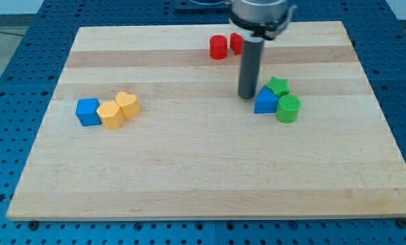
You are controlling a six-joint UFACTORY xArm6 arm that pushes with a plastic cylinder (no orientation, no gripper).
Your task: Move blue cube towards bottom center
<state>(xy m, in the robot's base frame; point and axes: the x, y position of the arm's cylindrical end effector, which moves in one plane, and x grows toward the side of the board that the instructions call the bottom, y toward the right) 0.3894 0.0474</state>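
The blue cube (88, 111) sits on the wooden board (203, 170) at the view's left, touching a yellow block (110, 114) on its right. A yellow heart block (127, 104) sits just right of that one. My tip (247, 96) rests on the board far to the right of the blue cube, just left of a blue triangular block (265, 102).
A green star block (278, 86) and a green cylinder (288, 109) crowd the blue triangular block. Two red blocks (219, 47) sit near the view's top, one partly hidden behind the rod. The board lies on a blue perforated table.
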